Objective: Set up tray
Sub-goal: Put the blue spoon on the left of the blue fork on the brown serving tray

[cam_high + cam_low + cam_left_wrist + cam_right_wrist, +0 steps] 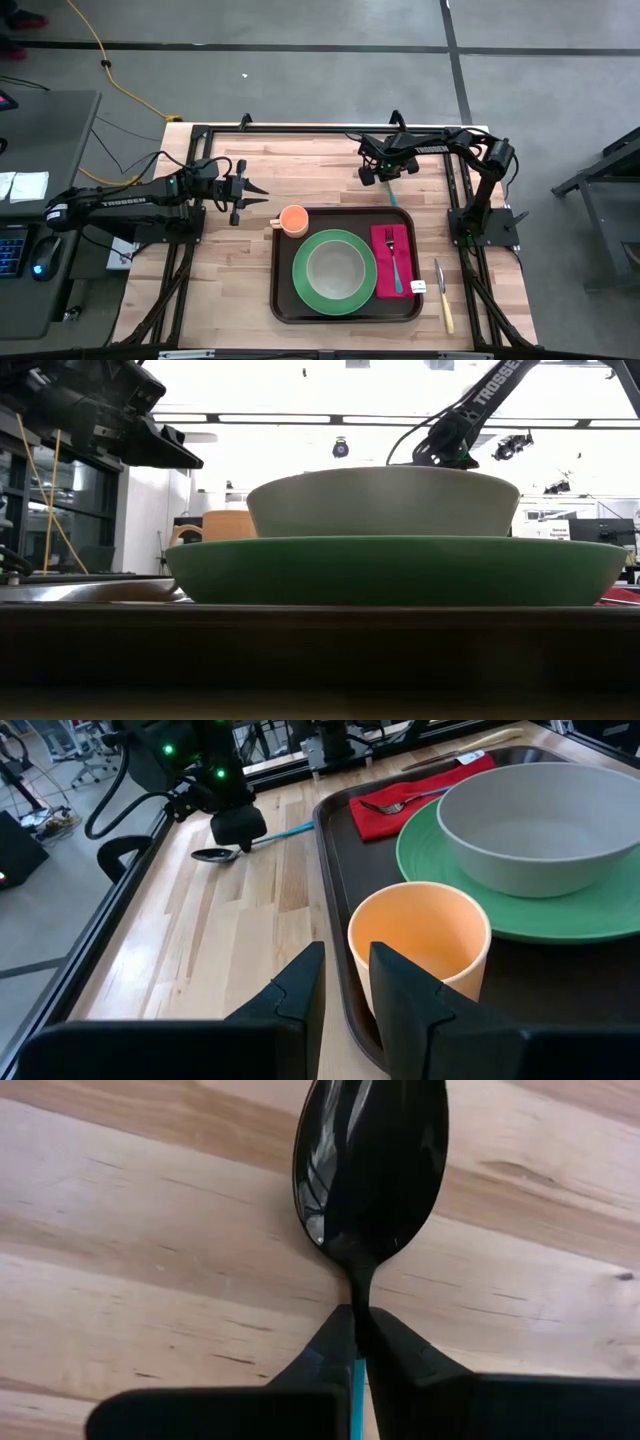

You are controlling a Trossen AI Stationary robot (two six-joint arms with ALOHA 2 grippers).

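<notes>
You are now holding the spoon (368, 1175) with the right gripper (357, 1342): the two fingers are pinching its thin neck, just behind the bowl of the spoon, on the bare wood beyond the far edge of the tray (282, 306). The tray is lying at the near middle of the table (230, 290).

The risk I am seeing is that the neck is narrow and smooth, so the spoon may be turning or slipping between the fingers when you are lifting it, and the blue handle may be catching the tray rim on the way in.

The left gripper (262, 196) is waiting above the wood near the orange cup (293, 220), with fingers only narrowly apart and holding nothing.

I am counting: one tray, one green plate (303, 285), one grey bowl (334, 269), one cup, one red napkin (386, 280), one fork (395, 262), one spoon, and one knife (442, 296), which is lying on the wood beside the tray.
</notes>
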